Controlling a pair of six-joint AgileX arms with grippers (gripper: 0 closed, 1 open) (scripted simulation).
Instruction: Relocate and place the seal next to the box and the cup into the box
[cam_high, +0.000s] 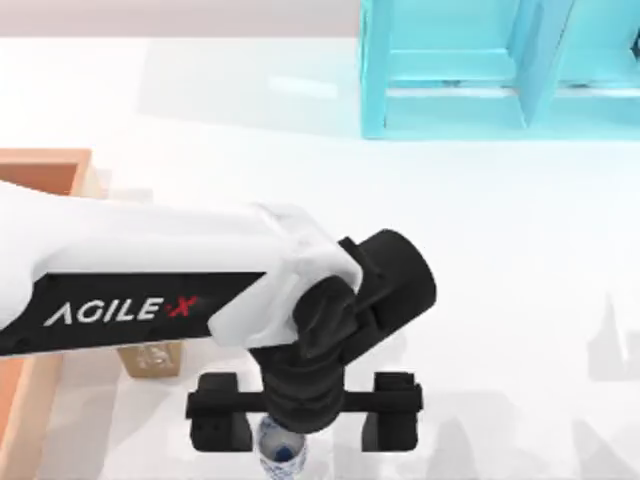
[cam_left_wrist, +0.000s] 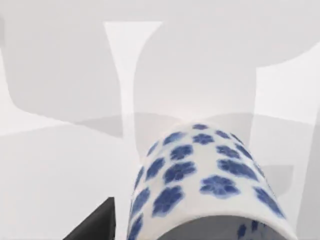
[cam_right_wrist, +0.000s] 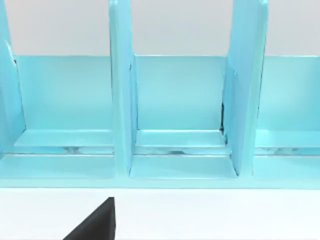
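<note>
Porcelain-blue, the cup (cam_high: 280, 452) stands upright at the table's near edge, directly beneath the left gripper (cam_high: 303, 420), whose fingers spread wide either side; the box (cam_high: 40, 170) lies away at the left edge.

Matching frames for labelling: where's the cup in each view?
Top view: the cup stands at the bottom edge, left of centre, between the fingers of the left gripper, which hangs right over it.
Left wrist view: the cup is close up, its blue-flower wall toward the camera.
Right wrist view: it faces the turquoise shelf, not the cup.
Shared landmark: the white table.
</note>
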